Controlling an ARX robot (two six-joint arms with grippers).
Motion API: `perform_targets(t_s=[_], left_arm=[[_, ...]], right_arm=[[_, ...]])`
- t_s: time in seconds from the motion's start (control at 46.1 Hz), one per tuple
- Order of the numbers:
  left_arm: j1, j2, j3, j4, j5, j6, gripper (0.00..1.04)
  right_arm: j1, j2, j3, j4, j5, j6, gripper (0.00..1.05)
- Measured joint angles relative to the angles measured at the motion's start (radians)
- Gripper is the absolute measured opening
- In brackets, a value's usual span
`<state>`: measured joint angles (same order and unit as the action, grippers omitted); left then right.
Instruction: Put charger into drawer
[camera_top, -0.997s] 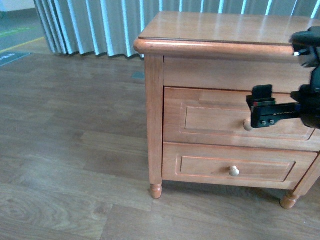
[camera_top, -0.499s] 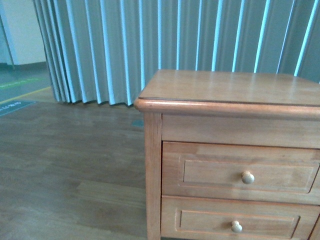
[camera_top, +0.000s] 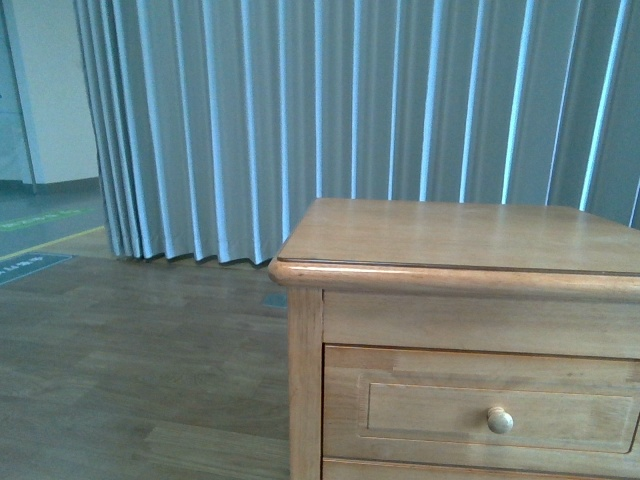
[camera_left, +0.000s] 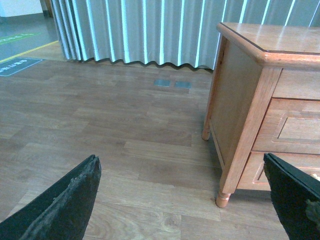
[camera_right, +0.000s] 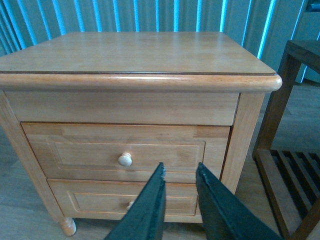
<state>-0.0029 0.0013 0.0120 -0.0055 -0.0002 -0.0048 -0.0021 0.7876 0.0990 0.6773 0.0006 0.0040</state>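
The charger is out of view in every frame. The drawer (camera_top: 440, 412) is the upper one of a honey-brown cabinet and is shut, its pale round knob (camera_top: 500, 420) showing. In the right wrist view the drawer (camera_right: 80, 149) and its knob (camera_right: 125, 159) face the camera. My right gripper (camera_right: 180, 166) hangs open in front of the cabinet, to the knob's right, its narrow gap empty. My left gripper (camera_left: 180, 157) is wide open over the floor beside the cabinet, holding nothing. The drawer (camera_left: 300, 127) shows at that view's edge. Neither arm appears in the front view.
A similar lower drawer (camera_right: 100, 200) sits shut under the upper one. A dark wooden slatted rack (camera_right: 290, 165) stands close to the cabinet's right side. Grey pleated curtains (camera_top: 350, 100) hang behind. Wood floor (camera_left: 125, 125) stretches left of the cabinet.
The front view has swung upward, so the cabinet sits lower in frame. The right gripper, in front of the upper drawer beside its knob a second ago, no longer shows in the front view.
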Motion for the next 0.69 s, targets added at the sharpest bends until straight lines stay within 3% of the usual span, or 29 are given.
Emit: perform_targets(t_s=[0.108,0.369,0.694], left_arm=[[0.0,0.0,0.0,0.0,0.0,0.0,0.99],[0.0,0.0,0.0,0.0,0.0,0.0,0.99],[0.0,0.0,0.0,0.0,0.0,0.0,0.99]], right_arm=[[0.0,-0.07,-0.024,-0.045,-0.001,-0.001,0.01],[0.0,-0.178,-0.089,-0.079,-0.001,-0.003,0.02],[0.0,-0.375,-0.094,-0.266,-0.001,-0.003,0.02]])
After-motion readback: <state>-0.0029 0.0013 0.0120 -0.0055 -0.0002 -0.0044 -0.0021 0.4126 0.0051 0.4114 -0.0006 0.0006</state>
